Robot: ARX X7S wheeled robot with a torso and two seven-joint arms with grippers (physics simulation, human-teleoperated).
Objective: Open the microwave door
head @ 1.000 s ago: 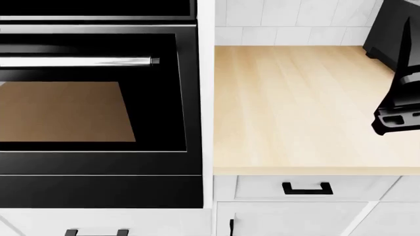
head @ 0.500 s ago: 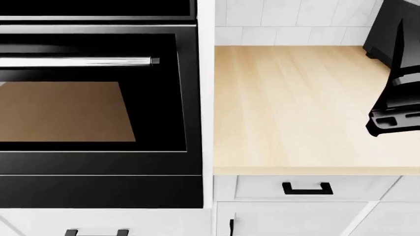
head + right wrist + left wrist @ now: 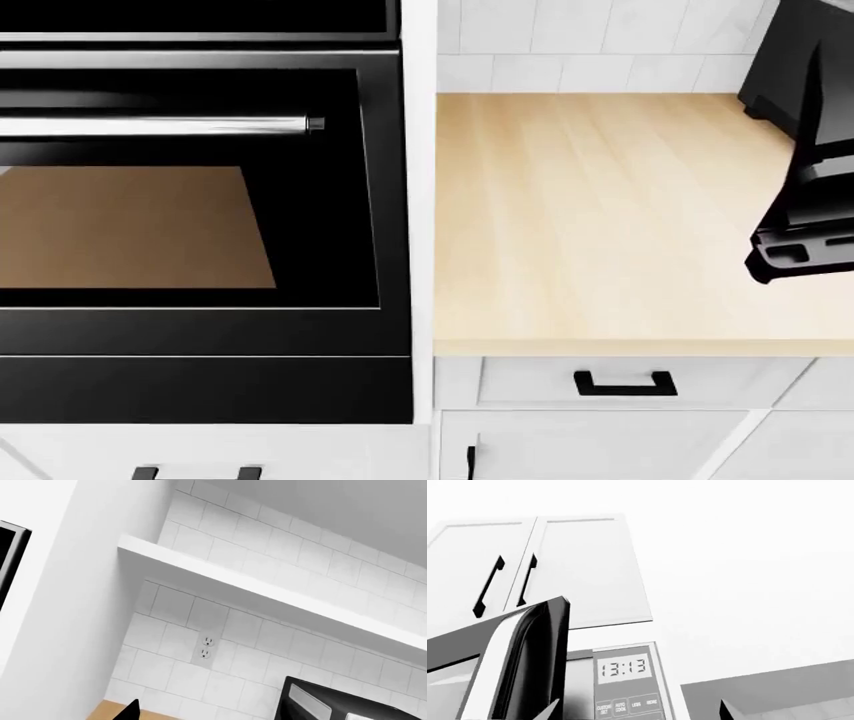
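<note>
In the left wrist view the microwave door [image 3: 507, 665], white-framed with black glass, stands swung out from the body. Its free edge sits beside the grey control panel [image 3: 625, 680], whose display reads 13:13. My left gripper [image 3: 639, 711] is open, low in front of the panel. One fingertip [image 3: 551, 711] lies near the door's edge, but I cannot tell whether it touches. The head view does not show the microwave. My right gripper [image 3: 801, 248] hangs over the counter's right end and holds nothing. Both fingertips show in the right wrist view, set wide apart.
A black built-in oven [image 3: 200, 220] with a steel bar handle [image 3: 160, 125] fills the left. To its right lies a wood counter [image 3: 601, 220] over white drawers [image 3: 625, 382]. A dark appliance [image 3: 781, 60] stands at the back right by the tiled wall. White upper cabinets [image 3: 560, 565] hang above the microwave.
In the head view my right arm has edged slightly left over the counter. Nothing else has moved.
</note>
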